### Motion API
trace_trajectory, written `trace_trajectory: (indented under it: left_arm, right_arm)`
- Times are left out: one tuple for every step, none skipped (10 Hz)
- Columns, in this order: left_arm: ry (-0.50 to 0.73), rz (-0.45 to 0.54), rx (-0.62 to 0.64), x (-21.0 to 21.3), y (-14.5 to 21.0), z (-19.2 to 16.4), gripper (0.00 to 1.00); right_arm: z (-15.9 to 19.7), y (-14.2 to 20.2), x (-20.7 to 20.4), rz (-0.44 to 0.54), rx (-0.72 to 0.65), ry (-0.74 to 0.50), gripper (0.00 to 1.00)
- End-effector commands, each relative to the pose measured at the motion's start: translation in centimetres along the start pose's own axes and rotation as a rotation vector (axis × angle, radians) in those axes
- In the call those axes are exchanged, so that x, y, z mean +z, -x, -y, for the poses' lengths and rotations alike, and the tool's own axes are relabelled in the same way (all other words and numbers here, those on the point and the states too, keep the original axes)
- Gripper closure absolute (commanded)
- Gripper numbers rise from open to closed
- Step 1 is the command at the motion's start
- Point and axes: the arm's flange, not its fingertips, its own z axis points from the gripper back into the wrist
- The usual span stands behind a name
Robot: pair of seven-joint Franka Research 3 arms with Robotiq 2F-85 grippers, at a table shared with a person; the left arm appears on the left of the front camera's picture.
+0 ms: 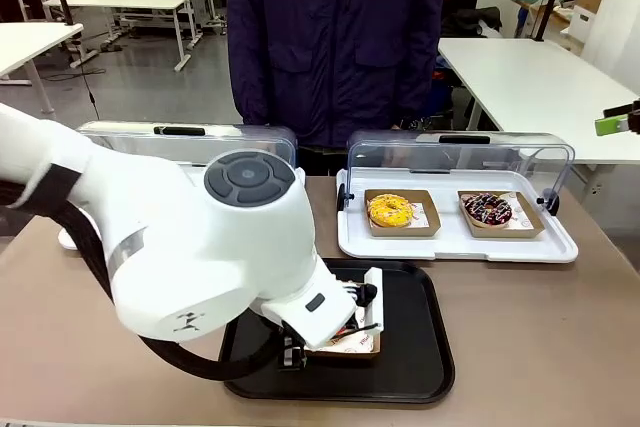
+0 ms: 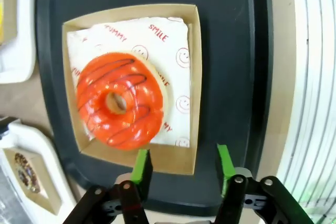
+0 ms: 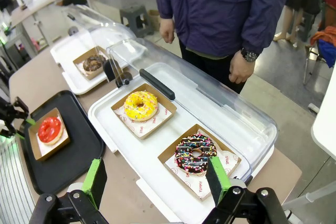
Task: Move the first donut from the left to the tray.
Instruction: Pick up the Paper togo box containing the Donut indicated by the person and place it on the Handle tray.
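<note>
Red donut: the first donut from the left [image 2: 119,99] is a glossy red-glazed ring with dark stripes, lying on a white paper liner printed with smileys in its shallow brown cardboard holder [image 2: 194,82].
Where it sits: holder and donut rest flat on the black tray [image 2: 231,35], inside the raised rim; the right wrist view shows the same placement, donut [image 3: 50,128] on tray [image 3: 79,156].
Left claw: the left claw [image 2: 182,166] hangs just above the near edge of the holder, its two green-padded fingers [image 2: 141,166] spread wide and gripping nothing; the holder's edge lies between and below them, and I cannot tell if a pad touches it.
Left arm: in the front view the white left arm [image 1: 190,247] covers most of the tray [image 1: 420,347], with a corner of the holder showing under the wrist.
Right claw: the right claw [image 3: 157,179] is wide open and empty, raised above the worktop [image 3: 31,77].
Other donuts: a yellow donut [image 1: 390,210] and a chocolate sprinkled donut [image 1: 488,209] sit in their own holders on a white tray [image 1: 455,242] with its clear lid lifted.
Second white tray: another brown donut [image 3: 94,62] lies in it, farther along.
Person: stands at the far side in a dark jacket [image 1: 335,37], hands hanging by the sides.
</note>
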Motion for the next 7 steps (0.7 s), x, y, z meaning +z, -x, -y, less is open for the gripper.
trace_trajectory:
  left_arm:
    - [0.020, 0.012, -0.005, 4.1, 3.0, 0.8, 0.00]
    - [0.052, 0.004, -0.011, 5.0, 2.8, 0.1, 0.00]
    - [0.080, 0.005, -0.013, 5.5, 2.6, -0.4, 0.00]
    - [0.080, 0.002, -0.016, 5.6, 2.7, -0.7, 0.00]
    - [0.033, 0.005, 0.006, 4.4, 1.2, -0.3, 0.00]
    - [0.033, 0.005, 0.006, 4.4, 1.2, -0.3, 0.00]
    - [0.033, 0.005, 0.006, 4.4, 1.2, -0.3, 0.00]
  right_arm:
    - [0.1, -0.1, -0.1, 0.033, 0.012, -0.002, 0.00]
    - [0.1, -0.1, -0.1, 0.033, 0.012, -0.002, 0.00]
    - [0.1, -0.1, -0.1, 0.033, 0.012, -0.002, 0.00]
    - [0.1, -0.1, -0.1, 0.033, 0.012, -0.002, 0.00]
    - [0.1, -0.1, -0.1, 0.033, 0.012, -0.002, 0.00]
    - [0.1, -0.1, -0.1, 0.033, 0.012, -0.002, 0.00]
    - [0.1, -0.1, -0.1, 0.033, 0.012, -0.002, 0.00]
